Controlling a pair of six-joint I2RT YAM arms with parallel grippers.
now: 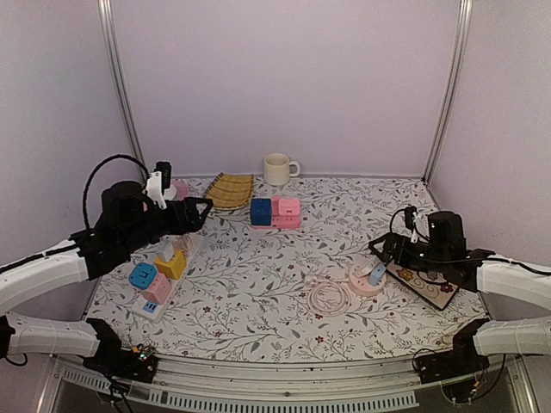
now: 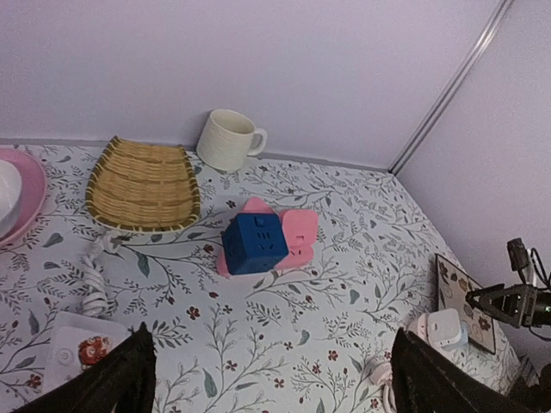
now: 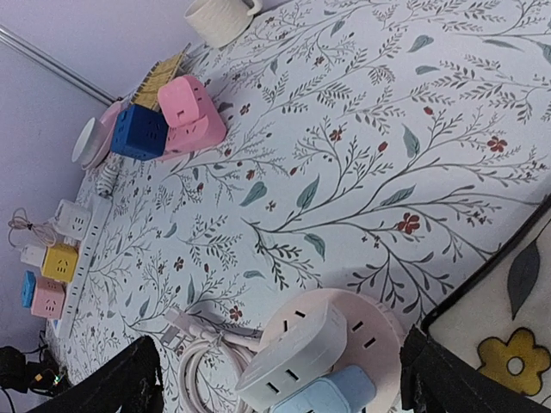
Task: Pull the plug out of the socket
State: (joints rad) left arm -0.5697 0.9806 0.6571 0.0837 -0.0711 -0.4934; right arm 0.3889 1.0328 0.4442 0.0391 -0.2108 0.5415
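Both of your grippers stood wide open, holding nothing. Your right gripper [image 1: 385,250] hung just beside the round pink socket [image 1: 362,285], where the blue plug [image 1: 377,274] sat plugged in next to a white adapter [image 3: 288,353]. Your left gripper [image 1: 198,213] hovered well apart, near the white power strip [image 1: 159,297].

We see white arm shells [image 1: 34,277] and black joints [image 1: 129,219]; a black cable [image 1: 110,158] loops behind the left end effector [image 1: 200,209].
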